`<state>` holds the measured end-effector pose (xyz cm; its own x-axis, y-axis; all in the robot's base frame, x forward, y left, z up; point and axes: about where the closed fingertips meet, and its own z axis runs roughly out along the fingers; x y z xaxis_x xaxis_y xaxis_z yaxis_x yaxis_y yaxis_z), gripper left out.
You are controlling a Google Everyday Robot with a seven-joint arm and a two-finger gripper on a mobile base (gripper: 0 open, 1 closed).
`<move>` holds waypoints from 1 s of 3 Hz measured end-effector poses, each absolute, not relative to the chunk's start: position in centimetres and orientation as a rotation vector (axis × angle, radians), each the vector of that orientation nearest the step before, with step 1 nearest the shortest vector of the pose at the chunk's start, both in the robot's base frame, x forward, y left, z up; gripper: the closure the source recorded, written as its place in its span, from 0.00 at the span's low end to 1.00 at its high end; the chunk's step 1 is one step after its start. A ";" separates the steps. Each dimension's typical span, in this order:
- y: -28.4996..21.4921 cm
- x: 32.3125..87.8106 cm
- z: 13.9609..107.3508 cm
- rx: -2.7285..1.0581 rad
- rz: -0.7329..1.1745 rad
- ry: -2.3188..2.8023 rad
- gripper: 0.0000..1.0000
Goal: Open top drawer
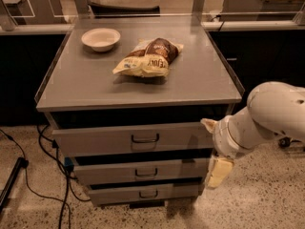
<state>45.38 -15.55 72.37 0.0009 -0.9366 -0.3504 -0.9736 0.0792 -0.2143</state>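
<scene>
The top drawer [95, 141] is the widest grey front of three, just under the cabinet top, with a small dark loop handle [145, 139] at its centre. It looks shut or nearly so. My gripper [213, 149] is at the drawer front's right end, well to the right of the handle. Its two cream fingers are spread apart, one up by the drawer's top right corner [208, 124] and one lower by the middle drawer [218, 173]. It holds nothing. The white arm [271, 113] reaches in from the right.
Two narrower drawers, the middle one [109, 173] and the bottom one [114, 194], sit below. On the cabinet top [200, 80] lie a white bowl [100, 38] and a chip bag [148, 57]. Cables [47, 151] run on the floor at left. Dark counters stand behind.
</scene>
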 end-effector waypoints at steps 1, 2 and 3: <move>-16.0 45.8 72.0 -1.871 0.060 1.956 0.00; -16.1 46.8 71.4 -1.860 0.027 1.945 0.00; -16.0 48.9 70.5 -1.856 0.021 1.935 0.00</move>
<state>48.89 -15.96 70.53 0.0126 -0.9435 -0.3310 -0.9504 0.0916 -0.2971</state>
